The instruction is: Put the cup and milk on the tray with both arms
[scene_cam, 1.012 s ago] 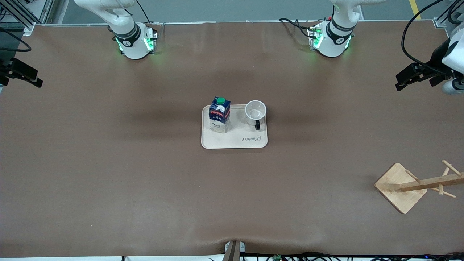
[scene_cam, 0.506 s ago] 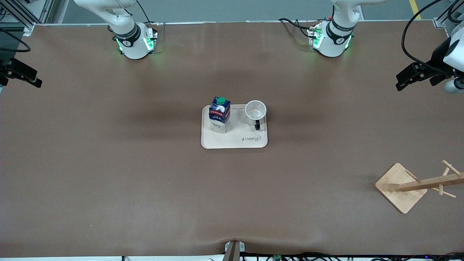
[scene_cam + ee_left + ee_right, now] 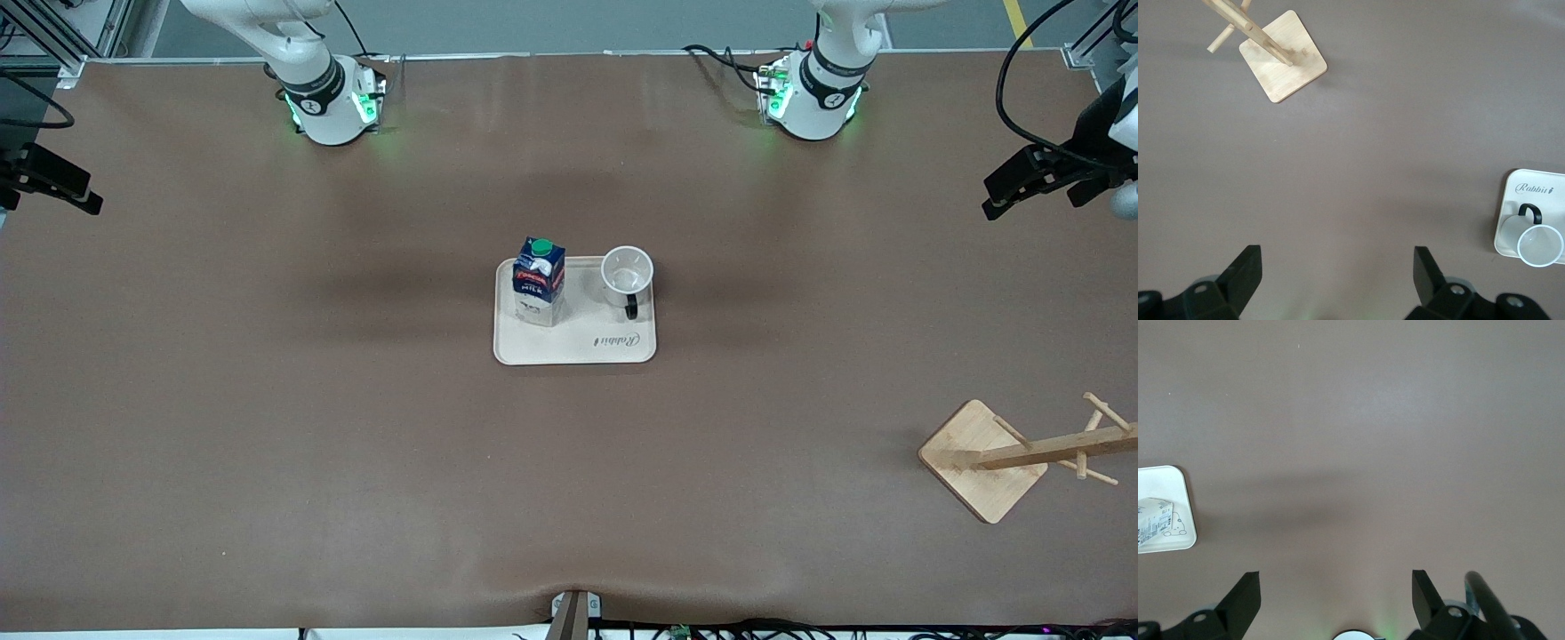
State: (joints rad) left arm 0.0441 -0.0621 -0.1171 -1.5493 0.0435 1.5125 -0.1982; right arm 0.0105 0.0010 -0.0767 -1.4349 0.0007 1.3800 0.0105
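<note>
On one tray (image 3: 574,347): one milk (image 3: 539,281), one cup (image 3: 627,272). Left gripper (image 3: 1338,270) and right gripper (image 3: 1336,590), over table ends, both spread wide, empty.

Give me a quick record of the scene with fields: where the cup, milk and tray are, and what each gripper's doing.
tray: mid-table
milk: upright on tray, toward right arm's end
cup: upright on tray beside milk, handle toward front camera
left gripper: open, empty, over bare table
right gripper: open, empty, over bare table
wooden rack: left arm's end, nearer front camera than tray
</note>
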